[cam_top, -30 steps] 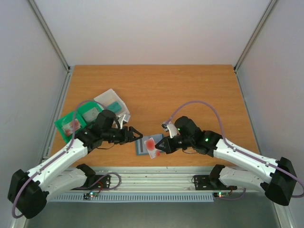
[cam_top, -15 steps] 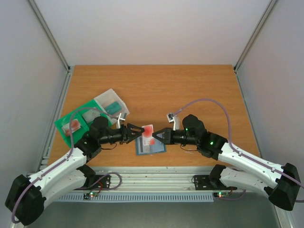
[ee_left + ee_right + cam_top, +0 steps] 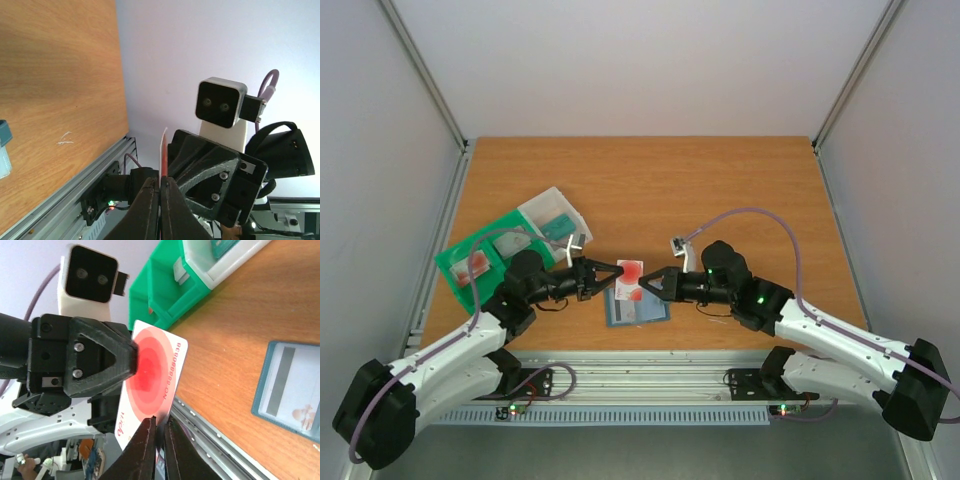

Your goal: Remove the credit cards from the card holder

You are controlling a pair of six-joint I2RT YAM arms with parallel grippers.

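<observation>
The red-marked credit card (image 3: 631, 274) is held in the air above the open card holder (image 3: 636, 310), clamped by the left gripper (image 3: 618, 272), while the right gripper (image 3: 646, 284) is opening to let go. A whitish card (image 3: 302, 385) inside the holder is shown clearly by the right wrist view. Teal blocks (image 3: 560, 226) are kept in the clear box (image 3: 534, 209).

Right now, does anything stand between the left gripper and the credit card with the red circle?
Nothing visible does. The left gripper is shut on one edge of the red-circle card, and the right gripper is just opening at the opposite edge. The left gripper holds it in the air, clear of the open card holder.
</observation>
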